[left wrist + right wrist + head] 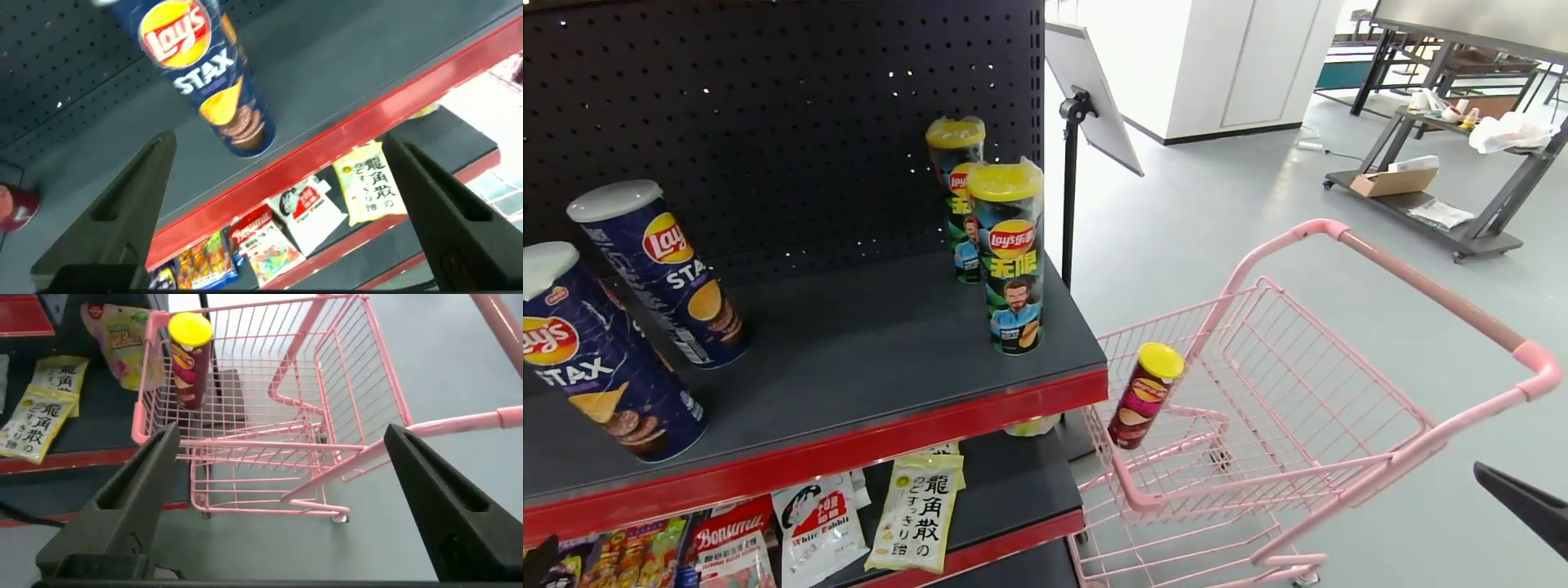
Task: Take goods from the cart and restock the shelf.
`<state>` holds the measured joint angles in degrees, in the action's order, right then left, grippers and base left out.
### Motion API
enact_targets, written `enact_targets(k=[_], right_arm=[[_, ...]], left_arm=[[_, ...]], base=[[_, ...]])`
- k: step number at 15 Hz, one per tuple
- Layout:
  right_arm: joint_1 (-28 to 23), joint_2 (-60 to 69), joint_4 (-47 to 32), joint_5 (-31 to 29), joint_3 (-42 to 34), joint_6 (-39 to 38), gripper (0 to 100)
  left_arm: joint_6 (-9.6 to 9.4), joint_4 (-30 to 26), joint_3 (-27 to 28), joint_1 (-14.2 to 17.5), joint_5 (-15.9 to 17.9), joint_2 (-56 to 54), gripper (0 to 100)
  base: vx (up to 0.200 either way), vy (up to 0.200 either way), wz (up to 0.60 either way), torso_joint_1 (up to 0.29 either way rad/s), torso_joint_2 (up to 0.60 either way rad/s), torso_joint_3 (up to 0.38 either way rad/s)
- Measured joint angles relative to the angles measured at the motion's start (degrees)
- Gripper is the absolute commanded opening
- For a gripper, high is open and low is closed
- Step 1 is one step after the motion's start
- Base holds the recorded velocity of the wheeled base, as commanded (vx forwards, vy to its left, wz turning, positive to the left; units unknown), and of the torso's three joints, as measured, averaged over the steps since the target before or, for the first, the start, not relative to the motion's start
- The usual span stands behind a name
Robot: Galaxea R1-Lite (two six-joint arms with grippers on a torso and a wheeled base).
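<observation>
Item: one can point(1145, 396), maroon with a yellow lid. It stands tilted inside the cart point(1425, 282), in the corner nearest the shelf point(849, 445), leaning on the wire wall. Nothing else is seen in the cart.

Right gripper point(279, 431): on the handle side of the cart, well apart from the can, fingers spread wide, holding nothing. Left gripper point(278, 139): far from the cart, facing the upper board of the shelf, also spread wide and empty.

Risks, as judged:
- The can leans, so a grasp not lined up with its tilt may tip it flat or slide off the lid.
- It sits tight against the mesh, so a finger may catch in the wire beside it.
- The cart looks light. A push on its rim could shift it away from the shelf.

Views compared: the right wrist view looks down into the cart, showing the can's lid, the floor of the basket and packets point(37, 416) on the lower board beyond the cart. The head view adds the upper board, with green cans point(1009, 261) at the end nearest the cart and open space farther along. The left wrist view adds a blue can point(208, 73) close by.
</observation>
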<state>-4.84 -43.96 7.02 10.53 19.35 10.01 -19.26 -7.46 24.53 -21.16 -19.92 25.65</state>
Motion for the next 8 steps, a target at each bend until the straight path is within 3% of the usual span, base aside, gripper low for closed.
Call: enact_targets(k=[2, 8], right_arm=[[-0.2, -0.1, 0.0, -0.1, -0.1, 0.0, 100], [-0.1, -0.2, -0.2, 0.0, -0.5, 0.0, 100]], left_arm=[[0.00, 0.0, 0.0, 0.0, 0.0, 0.1, 100], [0.02, 0.1, 0.1, 0.0, 0.0, 0.1, 100]], base=[[0.000, 0.000, 0.00, -0.057, 0.14, 0.077], [0.000, 0.000, 0.00, -0.150, 0.36, 0.206]])
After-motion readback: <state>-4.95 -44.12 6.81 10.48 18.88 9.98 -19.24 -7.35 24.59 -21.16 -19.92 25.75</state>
